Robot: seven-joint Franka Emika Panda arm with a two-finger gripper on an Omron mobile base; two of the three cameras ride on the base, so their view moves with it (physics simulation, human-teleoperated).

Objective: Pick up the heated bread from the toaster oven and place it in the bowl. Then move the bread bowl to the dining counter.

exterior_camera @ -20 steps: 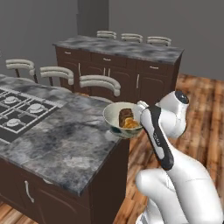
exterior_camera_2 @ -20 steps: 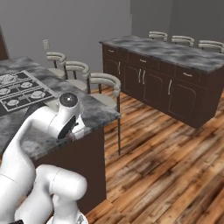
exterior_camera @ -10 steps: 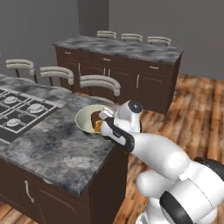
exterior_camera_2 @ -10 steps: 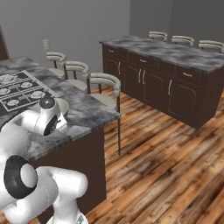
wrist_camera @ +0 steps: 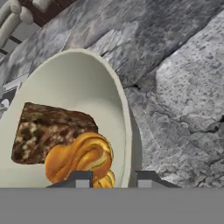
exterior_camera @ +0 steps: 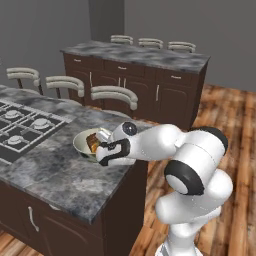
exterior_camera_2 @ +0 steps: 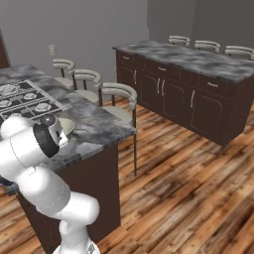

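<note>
Pincer (wrist_camera: 108, 178) sits at the bowl's (wrist_camera: 78, 74) near rim, one dark tip inside the wall and one outside, at 6 o'clock in the hand view. Tips straddle the rim with a small gap; whether they press the wall or stand just off it cannot be told.

Bowl rests flat on the grey marbled bench (exterior_camera: 60, 175), i.e. the dining counter, near its outer edge and at 3 o'clock from the black cooktop (exterior_camera: 22, 127) in the left base view. Inside the bowl: heated bread (wrist_camera: 83, 159), golden-orange, lying against a darker brown chunk (wrist_camera: 48, 131) at its 11 o'clock. Cream-backed stools (exterior_camera: 114, 94) line the far side of the bench.

Judgement on progress: bread is in the bowl and bowl is on the dining counter, so both steps look done. Remaining: let go fully and lift the arm clear without dragging the rim.
</note>
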